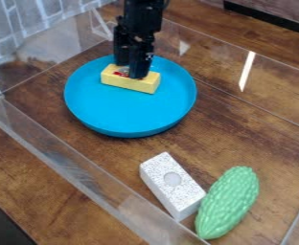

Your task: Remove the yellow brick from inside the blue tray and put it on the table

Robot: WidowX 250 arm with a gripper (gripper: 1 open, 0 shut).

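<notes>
The yellow brick point(119, 77) lies flat in the back part of the blue tray point(126, 117), which rests on the dark wooden table point(261, 120). My black gripper point(135, 69) comes straight down onto the brick. Its fingers stand apart, low over the brick's top and hiding the middle of it. The jaws look open, with the brick resting in the tray.
A white speckled block point(172, 182) and a green bumpy gourd-like object point(228, 202) lie at the front right. Clear acrylic walls point(62, 158) border the table at the front left and at the back.
</notes>
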